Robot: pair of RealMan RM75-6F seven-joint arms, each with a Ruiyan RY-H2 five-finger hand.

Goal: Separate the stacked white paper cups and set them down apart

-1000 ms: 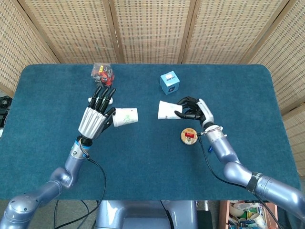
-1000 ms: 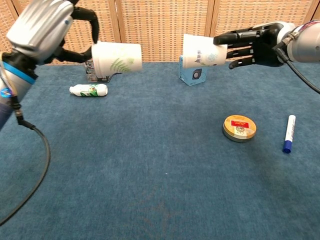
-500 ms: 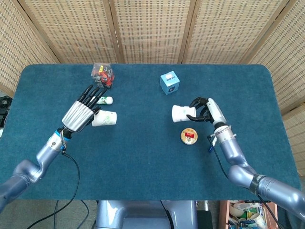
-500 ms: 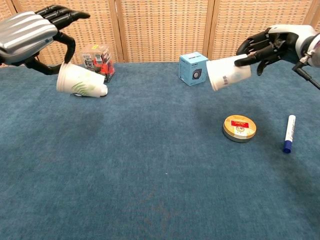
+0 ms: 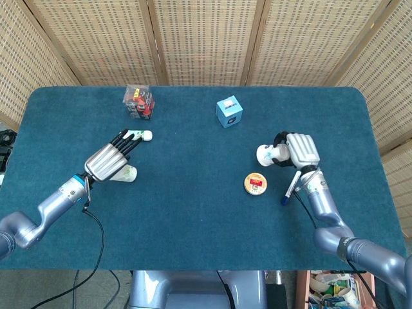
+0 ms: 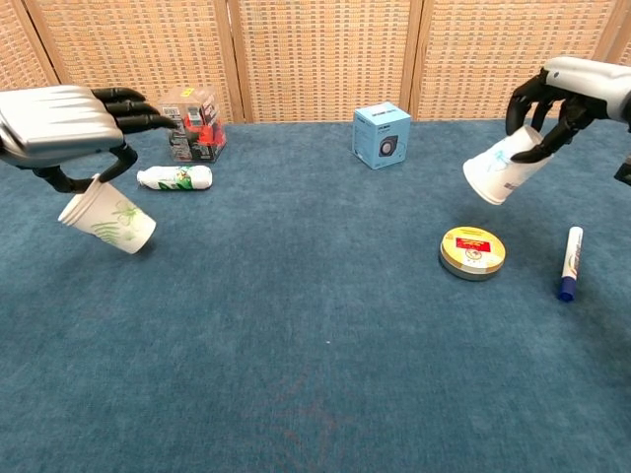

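Two white paper cups are apart, one in each hand. My left hand (image 6: 69, 123) (image 5: 108, 159) grips a cup with a green leaf print (image 6: 106, 219) (image 5: 127, 174), tilted, base pointing down and right, low over the left side of the blue table (image 6: 315, 325). My right hand (image 6: 567, 91) (image 5: 299, 150) holds the other cup (image 6: 503, 169) (image 5: 269, 154), which has blue print; it is tilted with its rim down-left, above the right side of the table.
A round gold tin (image 6: 472, 252) lies under the right cup, a blue marker (image 6: 569, 262) to its right. A light blue box (image 6: 383, 135) stands at the back centre. A small white bottle (image 6: 176, 177) and a clear box of red items (image 6: 193, 132) sit back left.
Both hands have swung outward and down, carrying their cups further apart. Each cup has tipped from lying sideways, the left one toward base-down, the right one toward rim-down.
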